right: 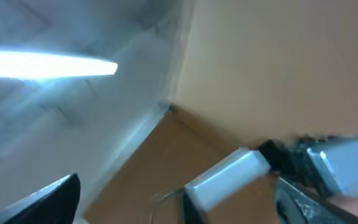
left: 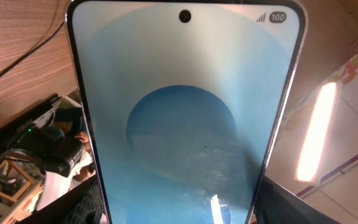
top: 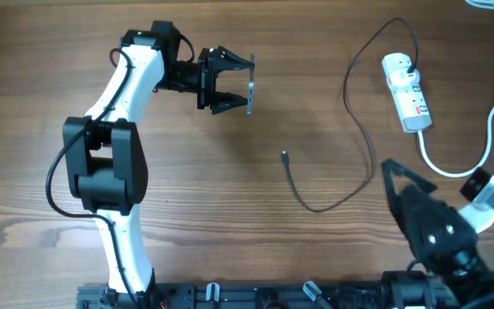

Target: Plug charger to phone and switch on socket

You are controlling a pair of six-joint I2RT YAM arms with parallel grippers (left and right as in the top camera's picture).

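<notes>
A bare wooden table (top: 230, 197) fills the overhead view. At upper centre, the left gripper (top: 238, 83) clamps the phone (top: 252, 84) on edge and off the wood, and its lit blue screen fills the left wrist view. At lower right, the right gripper (top: 399, 176) is spread wide and holds nothing. The charger (top: 370, 159) runs from the socket (top: 407, 93) at upper right, and its plug tip (top: 285, 156) lies loose mid-table, well apart from the phone. Only lifting the phone looks done. Plugging in remains, and the switch is too small to read.
</notes>
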